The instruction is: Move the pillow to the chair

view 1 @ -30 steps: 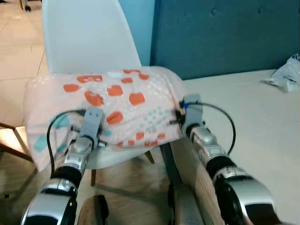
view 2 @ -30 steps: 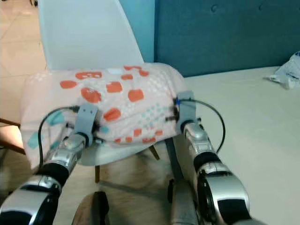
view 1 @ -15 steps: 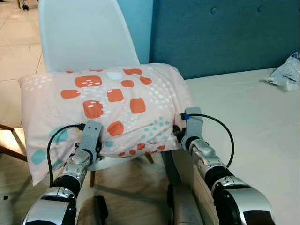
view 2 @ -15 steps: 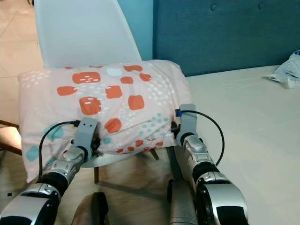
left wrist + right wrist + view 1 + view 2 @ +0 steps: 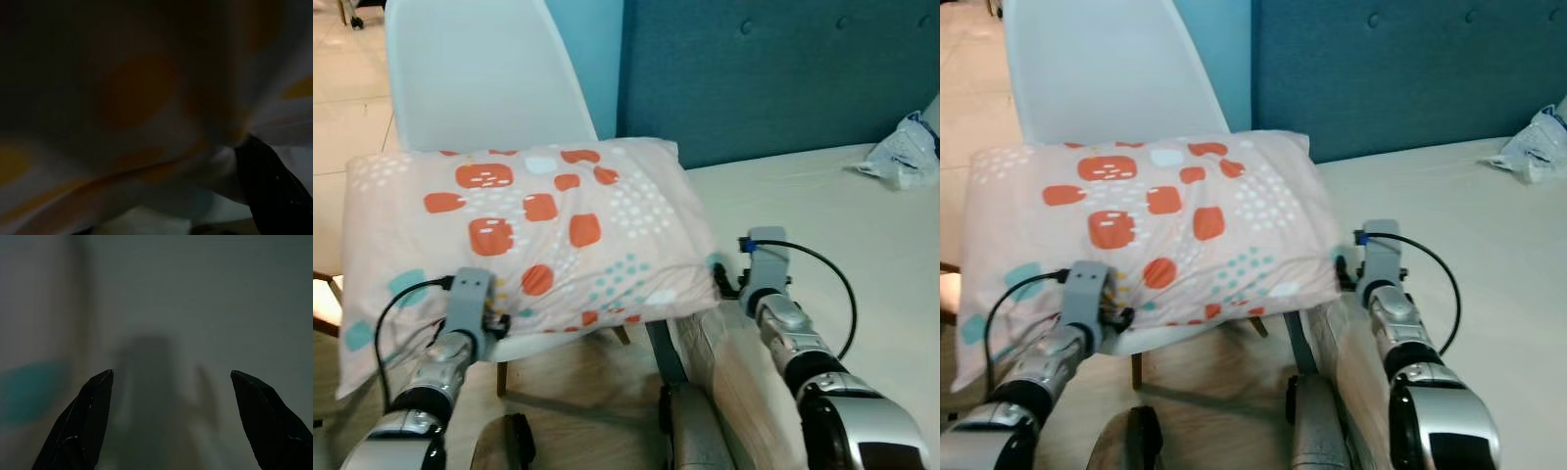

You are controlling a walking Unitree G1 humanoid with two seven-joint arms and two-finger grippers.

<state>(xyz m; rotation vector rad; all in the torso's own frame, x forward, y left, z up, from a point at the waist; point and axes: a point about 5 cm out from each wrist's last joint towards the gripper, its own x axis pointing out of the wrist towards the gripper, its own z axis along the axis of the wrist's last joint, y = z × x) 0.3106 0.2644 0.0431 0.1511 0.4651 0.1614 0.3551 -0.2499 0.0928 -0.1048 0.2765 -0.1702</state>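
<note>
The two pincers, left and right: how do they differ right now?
The left pincer is pressed against the pillow at its near edge; the right pincer sits beside the pillow's corner, over the bed. The right pincer's two black fingers stand wide apart with nothing between them; the left one's wrist view is dark, with pillow fabric close up, so its grip cannot be judged. Both reach forward on silver arms.

Home bedroom, teal tufted headboard (image 5: pixel 783 69), cream mattress (image 5: pixel 862 235), white chair (image 5: pixel 480 78), tiled floor (image 5: pixel 347 108)
</note>
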